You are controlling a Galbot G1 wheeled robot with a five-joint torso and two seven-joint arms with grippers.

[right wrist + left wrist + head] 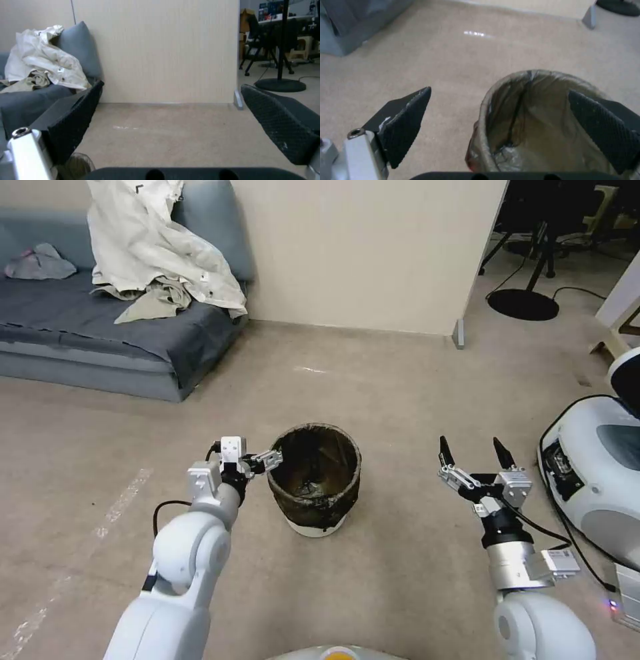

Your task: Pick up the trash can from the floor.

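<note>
Left gripper [500, 120] jaws spread wide, still short of trash can [315, 477] rim.

Right gripper [173, 120] jaws apart, floor [173, 135], beige wall [156, 50], sofa [30, 100] with crumpled cloth [43, 65]

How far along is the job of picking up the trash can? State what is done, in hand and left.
Done: the left end effector is open at the trash can, both fingers still short of the rim. In hand: no grip yet; the can stands on the floor. The right end effector hangs open off to the side. Left: closing on the rim and lifting.
</note>
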